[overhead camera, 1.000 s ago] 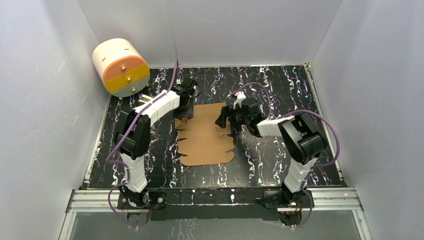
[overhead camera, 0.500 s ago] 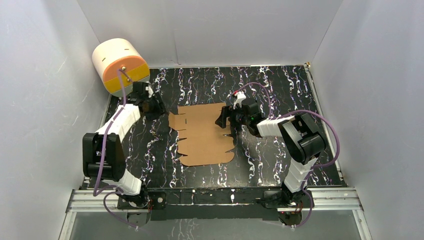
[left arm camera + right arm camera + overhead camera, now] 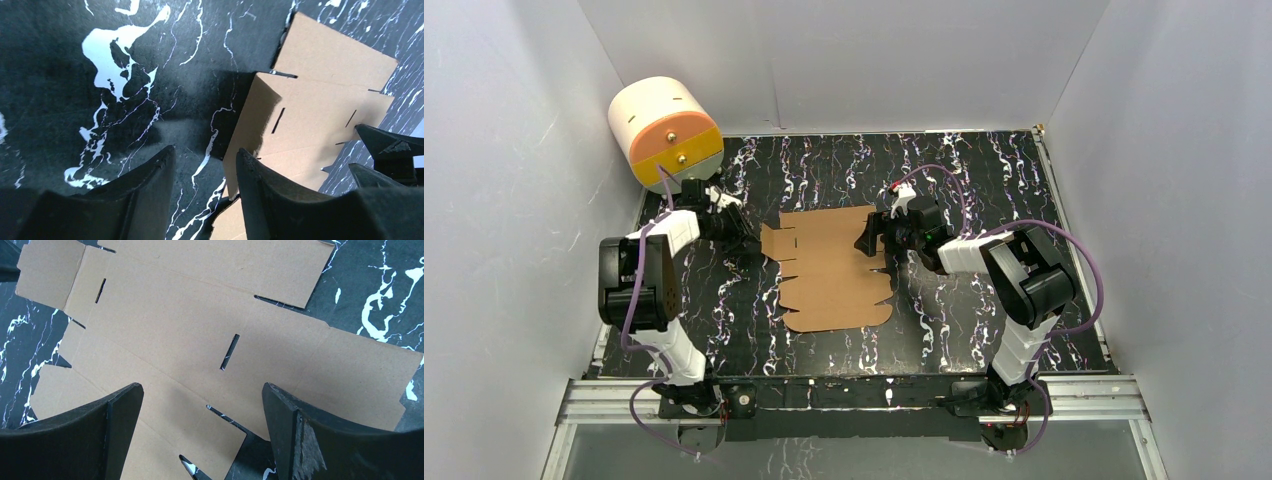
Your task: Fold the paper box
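On the table (image 3: pixel 984 180), the paper box (image 3: pixel 834 268) is lying flat except for its left flap, which is bent partly up.
Left gripper (image 3: pixel 746 238) is hovering beside its left flap, fingers (image 3: pixel 145 195) parted, empty; right gripper (image 3: pixel 874 234) is hovering over the right edge, spread wide.

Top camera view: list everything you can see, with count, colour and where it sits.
paper box: one, brown, a mostly flat die-cut sheet in the middle of the table
drawer unit: one, cream, orange and yellow cylinder, far left corner by the wall
table: one, black with white marbling
rail: one, silver, along the near edge
left gripper: one, black, open, at the sheet's far left edge
right gripper: one, black, open, over the sheet's far right edge
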{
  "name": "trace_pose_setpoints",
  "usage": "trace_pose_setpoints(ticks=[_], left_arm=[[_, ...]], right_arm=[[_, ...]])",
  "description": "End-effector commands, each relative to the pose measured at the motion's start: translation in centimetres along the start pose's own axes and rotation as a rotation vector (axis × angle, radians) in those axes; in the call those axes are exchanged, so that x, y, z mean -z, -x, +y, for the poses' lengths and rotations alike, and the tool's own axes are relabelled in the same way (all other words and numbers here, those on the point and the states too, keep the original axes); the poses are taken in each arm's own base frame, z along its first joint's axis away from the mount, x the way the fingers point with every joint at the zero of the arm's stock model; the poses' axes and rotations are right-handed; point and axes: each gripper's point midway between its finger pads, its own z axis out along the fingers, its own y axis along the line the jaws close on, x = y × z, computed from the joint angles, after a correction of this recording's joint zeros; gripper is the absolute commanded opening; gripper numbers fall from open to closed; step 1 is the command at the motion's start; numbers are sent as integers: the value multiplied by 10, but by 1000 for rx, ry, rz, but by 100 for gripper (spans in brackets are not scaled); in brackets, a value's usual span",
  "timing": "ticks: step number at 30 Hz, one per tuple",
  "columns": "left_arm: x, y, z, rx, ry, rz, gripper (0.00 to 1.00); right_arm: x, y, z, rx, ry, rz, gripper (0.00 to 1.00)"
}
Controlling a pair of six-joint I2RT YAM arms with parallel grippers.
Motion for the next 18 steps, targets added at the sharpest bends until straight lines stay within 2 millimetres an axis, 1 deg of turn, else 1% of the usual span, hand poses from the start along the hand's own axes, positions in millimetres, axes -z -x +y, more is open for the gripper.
trace_pose_setpoints(ticks=[1,7,12,14,16,18], left_arm=[[-6,-12,-7,32,-55,63,44],[-12,-23,-13,41,-104,115,44],[-11,-28,-30,10,-146,129,47],[-10,-28,-33,13,-158,131,47],[-10,-36,-46,-11,-182,151,48],[-10,-39,-50,-17,-189,154,48]], right_arm=[[5,-19,-1,-28,4,63,99],[4,-21,1,-32,18,68,99],[3,-22,2,-36,26,72,99],[3,-22,3,-40,30,73,99],[2,-23,3,-42,33,75,99],[2,-23,3,-43,34,75,99]])
